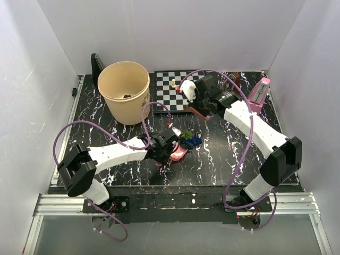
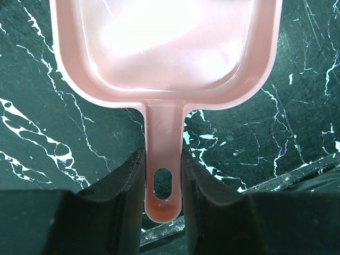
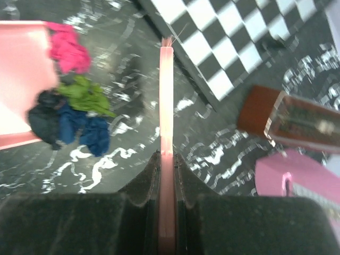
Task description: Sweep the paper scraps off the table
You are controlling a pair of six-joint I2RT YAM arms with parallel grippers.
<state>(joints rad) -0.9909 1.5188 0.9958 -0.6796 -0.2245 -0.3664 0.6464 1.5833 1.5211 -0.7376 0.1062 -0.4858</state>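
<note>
**Q:** Where are the paper scraps (image 3: 74, 101)?

**A:** Magenta, green, blue and black wads lie bunched near the middle of the desk (image 1: 212, 166), at the lip of a pink dustpan (image 2: 164, 53). The left gripper (image 2: 163, 162) is clenched on its handle.

**Q:** How far along is the job?

**A:** Early, I judge. The pan looks empty. The right gripper (image 3: 167, 159) pinches a thin pink sweeper blade (image 3: 166, 90) beside the pile.

**Q:** Anything unclear?

**A:** Something dark lies in the beige bucket (image 1: 122, 109) near the far left corner, too small to identify.
</note>
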